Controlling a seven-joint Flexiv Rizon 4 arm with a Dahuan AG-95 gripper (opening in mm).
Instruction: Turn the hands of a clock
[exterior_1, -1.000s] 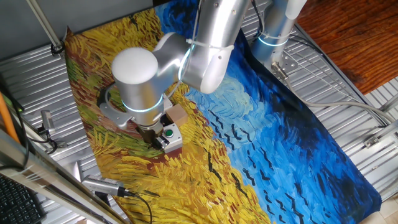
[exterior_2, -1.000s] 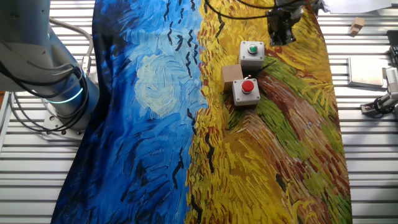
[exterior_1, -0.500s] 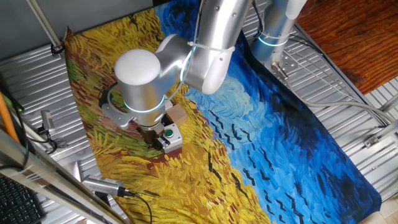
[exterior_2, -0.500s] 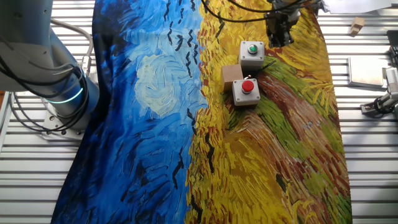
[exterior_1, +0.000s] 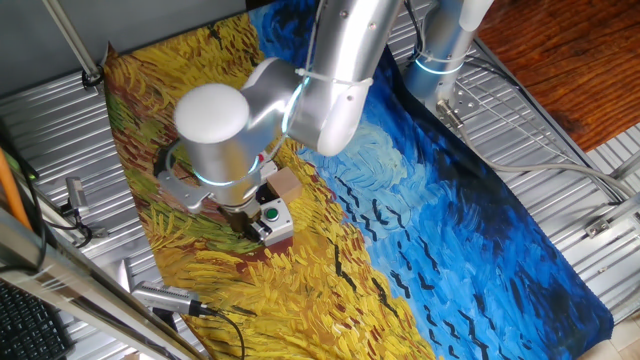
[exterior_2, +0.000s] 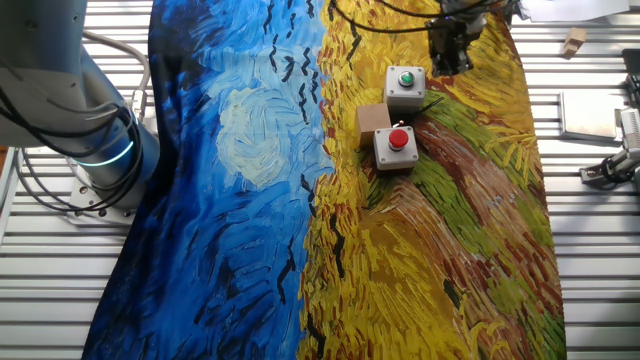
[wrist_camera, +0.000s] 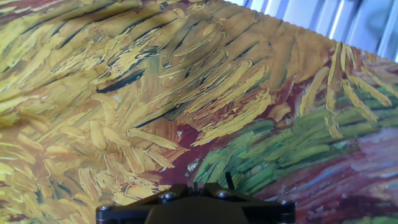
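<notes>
No clock and no C-clamp show in any view. My gripper (exterior_2: 447, 62) hangs low over the yellow part of the painted cloth (exterior_2: 460, 230), just beyond a grey box with a green button (exterior_2: 405, 87). In the one fixed view the gripper (exterior_1: 243, 222) sits under the big wrist, right beside that box (exterior_1: 271, 222). In the hand view the fingertips (wrist_camera: 196, 185) are pressed together with nothing between them, above bare cloth.
A grey box with a red button (exterior_2: 395, 147) and a brown block (exterior_2: 372, 120) stand next to the green-button box. The arm's base (exterior_2: 90, 150) is at the left. Metal tools (exterior_2: 610, 165) lie on the slatted table at the right.
The wrist has shifted slightly to the left in the one fixed view. The boxes and block have not moved.
</notes>
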